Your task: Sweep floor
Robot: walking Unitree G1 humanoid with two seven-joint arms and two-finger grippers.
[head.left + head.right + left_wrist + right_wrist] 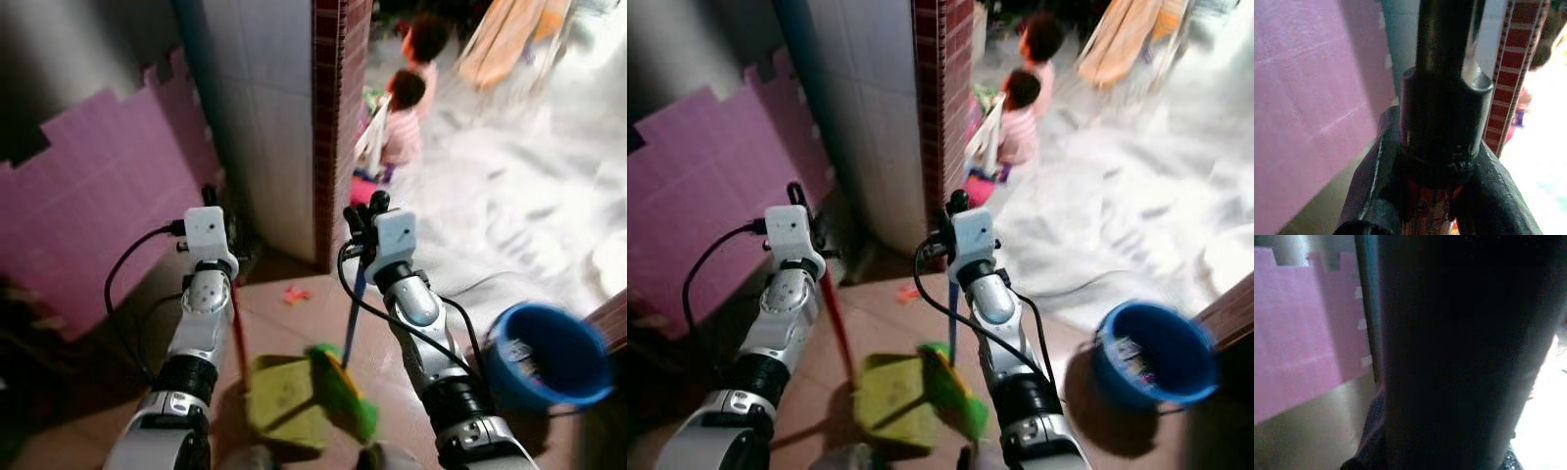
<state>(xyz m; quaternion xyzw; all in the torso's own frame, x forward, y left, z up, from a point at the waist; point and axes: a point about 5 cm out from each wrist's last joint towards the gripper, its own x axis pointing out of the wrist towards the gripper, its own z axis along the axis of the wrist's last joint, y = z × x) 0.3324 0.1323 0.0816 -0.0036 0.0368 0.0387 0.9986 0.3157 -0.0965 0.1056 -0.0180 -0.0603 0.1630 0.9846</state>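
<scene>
Mid-sweep setup: left gripper [210,196] clamped on the red dustpan handle [238,333], right gripper [361,217] closed round the blue broom stick [352,318], green dustpan [284,399] and broom head [345,390] below both; next, brush toward the litter scrap [295,293] ahead.

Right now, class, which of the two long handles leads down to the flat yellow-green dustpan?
The red handle in the left claw; the blue handle belongs to the green broom.
</scene>
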